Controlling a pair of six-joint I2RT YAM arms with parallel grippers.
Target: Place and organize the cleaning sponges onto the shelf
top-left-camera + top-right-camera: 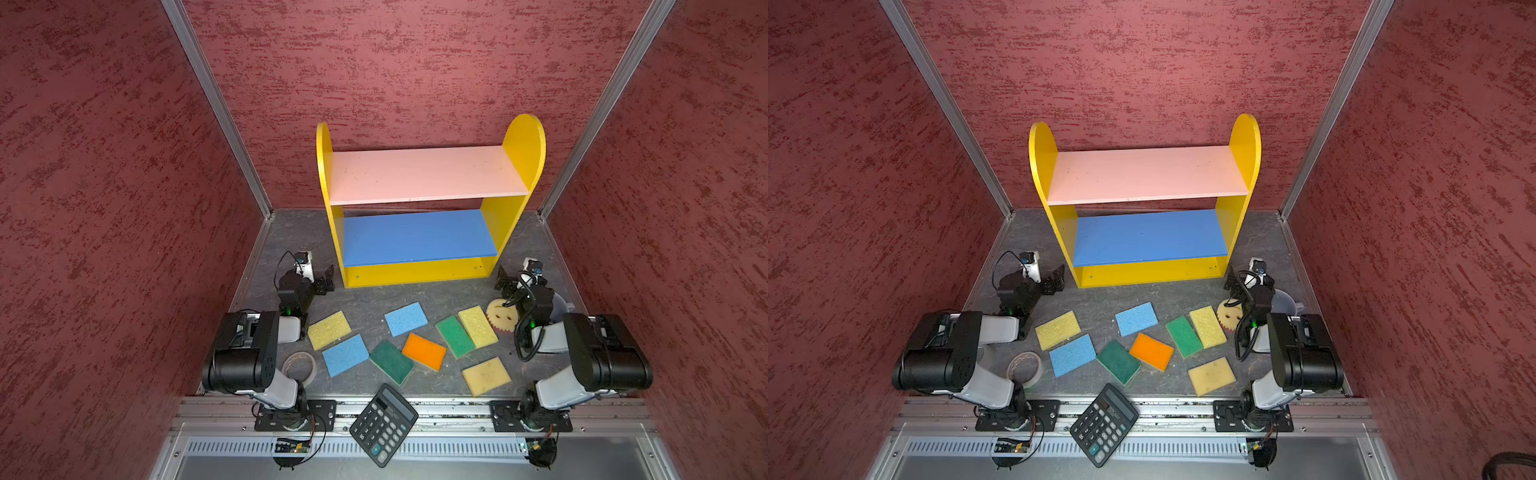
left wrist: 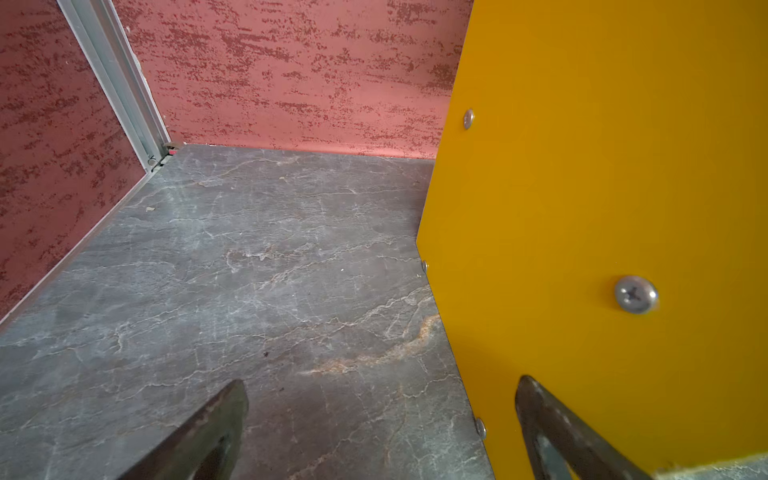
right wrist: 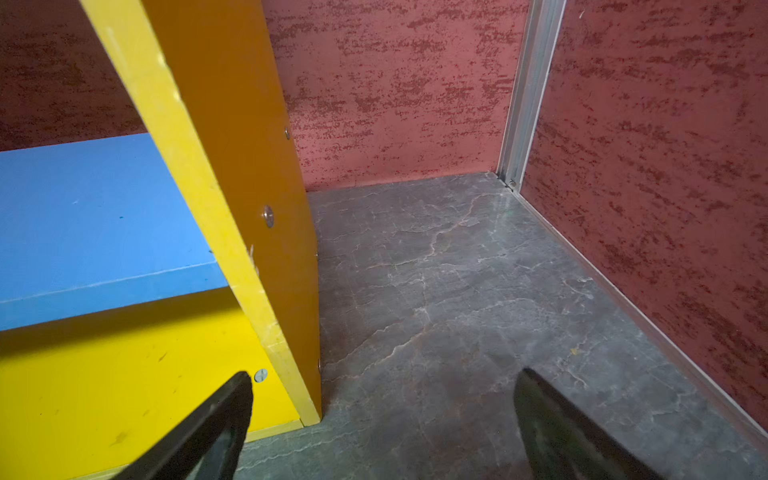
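Behind right arm (image 1: 538,301), half-hidden round sponge (image 1: 498,318); flat sponges (image 1: 424,351) on tabletop (image 1: 365,299) before shelf (image 1: 415,239); left gripper (image 1: 327,279), right gripper (image 1: 501,280) spread.

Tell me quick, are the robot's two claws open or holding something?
Left black two-fingered gripper: open, holding nothing.
Right black two-fingered gripper: open, holding nothing.

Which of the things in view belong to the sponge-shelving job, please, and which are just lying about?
Job: shelf; three yellow sponges; two blue sponges; two green sponges; orange sponge; round cream sponge.
Lying about: tape roll; black calculator; clear cup behind the right arm.
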